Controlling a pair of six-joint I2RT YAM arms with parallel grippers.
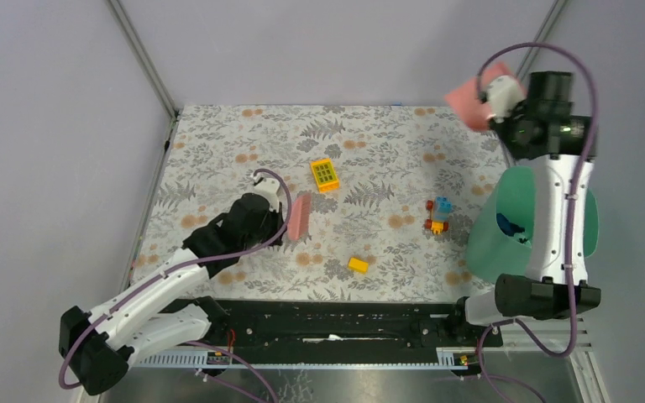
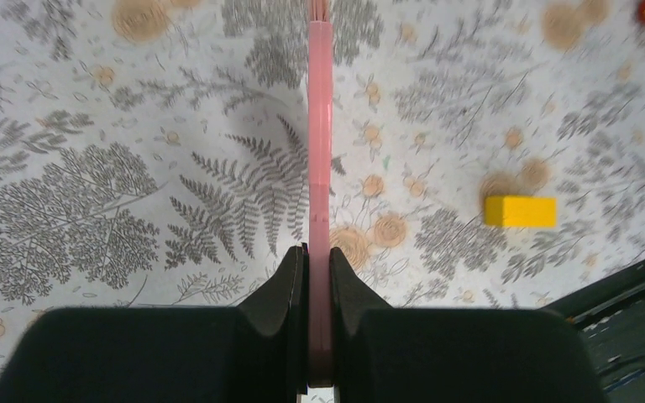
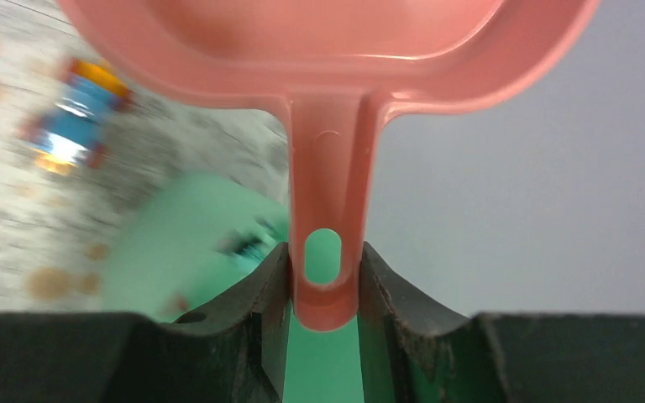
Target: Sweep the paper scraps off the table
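The pink brush is being gripped by the left hand over the printed surface. The pink dustpan is being clasped aloft by the right hand, near the green bin.

Smooth, faintly glossy pink plastic dustpan and brush; matt printed table surface; smooth yellow plastic block; matt green bin.
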